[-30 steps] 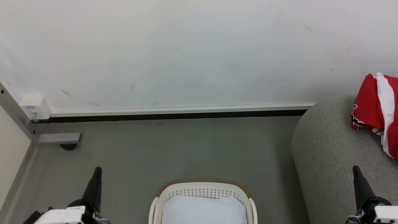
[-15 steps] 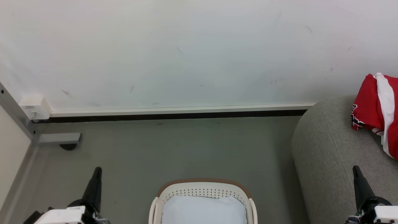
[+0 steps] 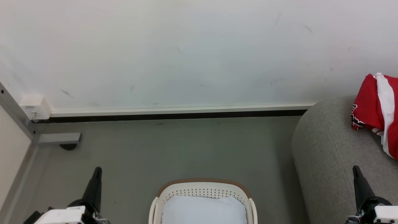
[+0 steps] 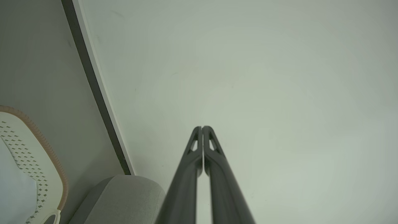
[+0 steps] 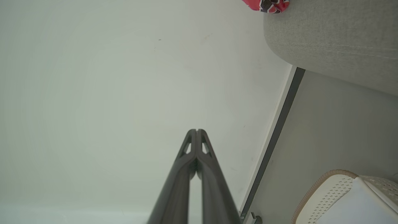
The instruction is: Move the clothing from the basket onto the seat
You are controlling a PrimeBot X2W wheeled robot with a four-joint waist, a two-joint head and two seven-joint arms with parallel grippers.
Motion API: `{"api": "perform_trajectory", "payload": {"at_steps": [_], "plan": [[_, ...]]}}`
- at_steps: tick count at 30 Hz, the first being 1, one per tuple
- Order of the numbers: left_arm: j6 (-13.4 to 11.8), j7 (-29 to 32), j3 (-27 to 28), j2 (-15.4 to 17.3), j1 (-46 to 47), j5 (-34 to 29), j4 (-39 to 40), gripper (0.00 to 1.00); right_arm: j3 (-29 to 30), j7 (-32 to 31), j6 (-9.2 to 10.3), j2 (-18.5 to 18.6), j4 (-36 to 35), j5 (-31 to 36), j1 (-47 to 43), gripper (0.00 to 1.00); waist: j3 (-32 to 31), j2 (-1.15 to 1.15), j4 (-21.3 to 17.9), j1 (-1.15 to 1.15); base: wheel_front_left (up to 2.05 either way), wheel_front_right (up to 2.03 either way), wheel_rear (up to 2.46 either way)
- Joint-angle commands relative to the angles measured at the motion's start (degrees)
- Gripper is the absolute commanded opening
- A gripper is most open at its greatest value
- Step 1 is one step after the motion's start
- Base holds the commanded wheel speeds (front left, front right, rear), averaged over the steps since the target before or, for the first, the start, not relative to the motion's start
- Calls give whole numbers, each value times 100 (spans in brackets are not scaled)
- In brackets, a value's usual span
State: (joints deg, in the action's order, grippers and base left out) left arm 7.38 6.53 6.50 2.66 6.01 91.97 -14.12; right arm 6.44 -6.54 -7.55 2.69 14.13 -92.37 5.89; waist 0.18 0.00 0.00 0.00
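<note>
Red clothing (image 3: 374, 107) with white trim and a dark numeral lies on the grey seat (image 3: 329, 149) at the right edge; a corner of this clothing (image 5: 266, 4) shows on the seat (image 5: 335, 40) in the right wrist view. The cream basket (image 3: 203, 189) with a brown rim stands on the floor at bottom centre and holds a pale bluish-white cloth (image 3: 203, 210). My left gripper (image 3: 97, 170) is shut at lower left, apart from the basket; its tips (image 4: 202, 128) meet. My right gripper (image 3: 355, 168) is shut over the seat's front, tips (image 5: 196, 130) together, holding nothing.
A white wall with a pale skirting board and dark gap (image 3: 174, 115) runs behind the grey floor (image 3: 174, 149). A metal frame post (image 3: 17, 116) with a white box (image 3: 34, 107) and a foot bracket (image 3: 60, 138) stands at the left.
</note>
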Motion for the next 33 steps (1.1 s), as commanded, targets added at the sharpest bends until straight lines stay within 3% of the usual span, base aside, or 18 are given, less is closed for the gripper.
{"api": "perform_trajectory", "payload": {"at_steps": [1, 33], "plan": [[22, 19, 12, 41, 50, 83, 16, 0, 18, -17, 12, 38, -26, -11, 65, 0, 0, 0, 0, 0, 0, 0, 0], [22, 18, 12, 41, 49, 83, 15, 0, 18, -17, 12, 38, -26, -11, 65, 0, 0, 0, 0, 0, 0, 0, 0]]}}
